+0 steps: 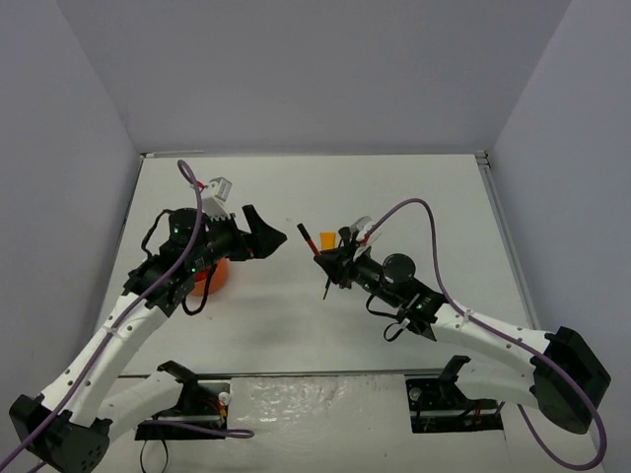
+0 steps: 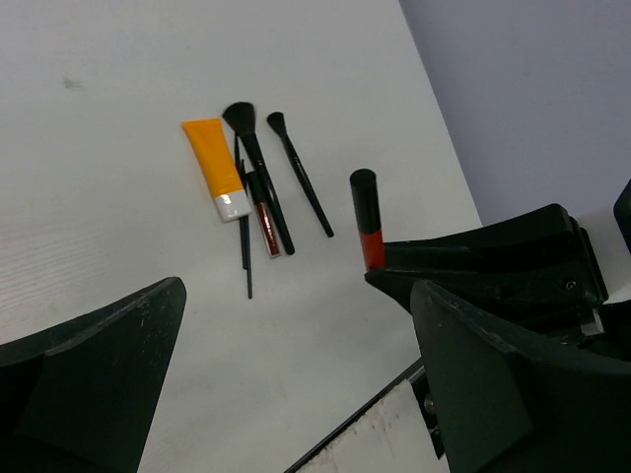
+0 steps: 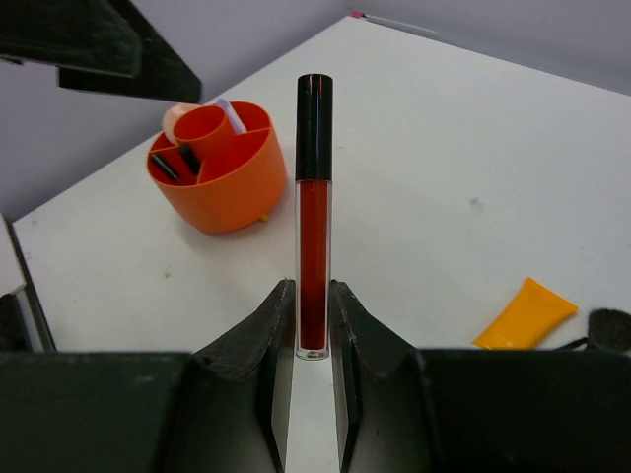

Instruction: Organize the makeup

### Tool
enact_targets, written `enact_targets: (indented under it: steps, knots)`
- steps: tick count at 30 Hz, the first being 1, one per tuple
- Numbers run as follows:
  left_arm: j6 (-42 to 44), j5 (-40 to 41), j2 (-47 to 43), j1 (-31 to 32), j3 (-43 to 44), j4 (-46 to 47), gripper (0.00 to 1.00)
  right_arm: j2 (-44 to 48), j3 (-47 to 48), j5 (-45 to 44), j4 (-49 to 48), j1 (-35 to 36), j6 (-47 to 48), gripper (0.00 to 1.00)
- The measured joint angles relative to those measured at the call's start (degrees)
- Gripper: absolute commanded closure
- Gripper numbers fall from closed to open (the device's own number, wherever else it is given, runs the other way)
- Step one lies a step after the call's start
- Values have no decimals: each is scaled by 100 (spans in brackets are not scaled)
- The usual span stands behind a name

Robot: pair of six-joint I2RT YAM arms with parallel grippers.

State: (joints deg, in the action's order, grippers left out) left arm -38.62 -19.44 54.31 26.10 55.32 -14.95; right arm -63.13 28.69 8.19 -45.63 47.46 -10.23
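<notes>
The right gripper (image 3: 314, 310) pinches the gloss (image 3: 315, 212) by its base above the bench (image 3: 473, 148). Its long axis runs at a slant across the fingers, black cap pointing away from the wrist. The left gripper (image 1: 261, 238) gapes wide, empty.

Lip gloss (image 3: 315, 217) tilted (black cap), brushes (image 2: 254, 158) flat

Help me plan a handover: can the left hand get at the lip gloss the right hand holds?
Probably yes: the left hand is open and faces the lip gloss, whose capped end sticks out clear of the right hand.
</notes>
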Motion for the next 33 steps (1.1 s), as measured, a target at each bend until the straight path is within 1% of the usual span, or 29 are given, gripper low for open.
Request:
enact_targets:
  steps: [4,7,10,11,13,14,16,18,20,23,28,29,31,32,33]
  knots:
    - [-70,225,319,510,92,248,9,0,0,398,-275,67,-38,100]
    - [-99,374,512,723,124,386,14,0,0,602,-397,104,-63,100]
    - [-110,488,692,882,194,494,26,0,0,722,-447,131,-82,100]
    - [-109,527,748,929,221,530,33,-1,0,752,-454,135,-84,100]
    - [-125,591,832,1011,263,611,48,-2,0,790,-464,139,-84,100]
    - [-137,613,868,1049,281,653,55,-2,0,802,-473,138,-84,99]
    - [-155,644,909,1108,295,723,74,-2,0,828,-477,138,-86,97]
    - [-179,681,928,1157,297,775,88,-4,0,843,-480,138,-86,93]
    - [-222,690,934,1193,299,825,98,-18,0,848,-485,139,-88,86]
    - [-260,691,933,1250,307,900,100,-39,0,848,-492,140,-86,72]
    - [-227,893,931,1249,305,882,100,-39,0,835,-479,138,-53,22]
    - [-209,952,924,1250,305,862,100,-39,1,818,-463,139,-33,14]
    - [-163,1121,886,1251,305,771,100,-34,7,751,-386,140,20,3]
    - [-121,1239,845,1251,302,702,100,-29,18,699,-315,140,36,0]
    - [-82,1382,793,1252,299,626,100,-20,30,636,-233,139,59,0]
